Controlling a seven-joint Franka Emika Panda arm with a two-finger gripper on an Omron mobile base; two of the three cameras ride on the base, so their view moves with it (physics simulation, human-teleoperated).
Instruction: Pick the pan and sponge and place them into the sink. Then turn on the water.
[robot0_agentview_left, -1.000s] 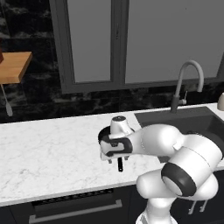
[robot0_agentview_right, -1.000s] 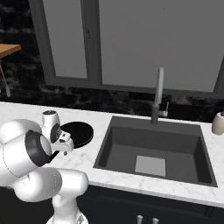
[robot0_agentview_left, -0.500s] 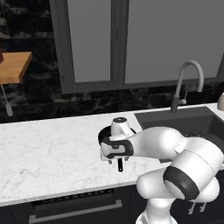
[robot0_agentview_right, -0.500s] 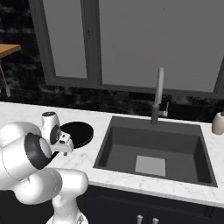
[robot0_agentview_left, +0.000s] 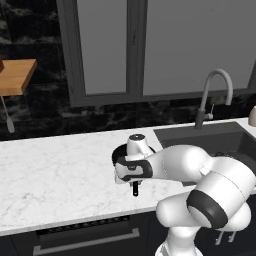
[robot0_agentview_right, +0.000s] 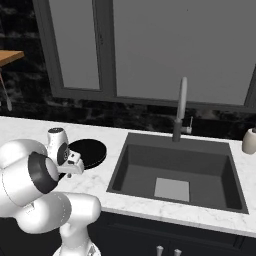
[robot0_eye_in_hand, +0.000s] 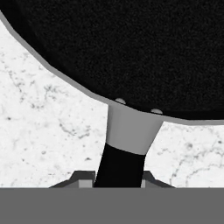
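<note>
Gripper: closed down on the pan's handle near its root, fingertips pressed against either side at the bottom of the hand view; hand low over the counter.
Pan: flat on the white marble counter, just left of the sink, handle pointing back toward the robot.
Pan look: round, shallow, matte black with a thin grey rim; short grey neck with two rivets, then a long thin black handle.
Handling: probably rigid and fairly heavy for a grasp this far off centre; likely to droop or swivel about the handle once lifted, so best kept level and slow.
Hold point: handle close to the neck judged right, shortening the lever; smooth handle may slip between the fingers.
Faucet: tall grey gooseneck behind the basin, no stream.
Soap dispenser: right of the sink, well apart from the pan.
</note>
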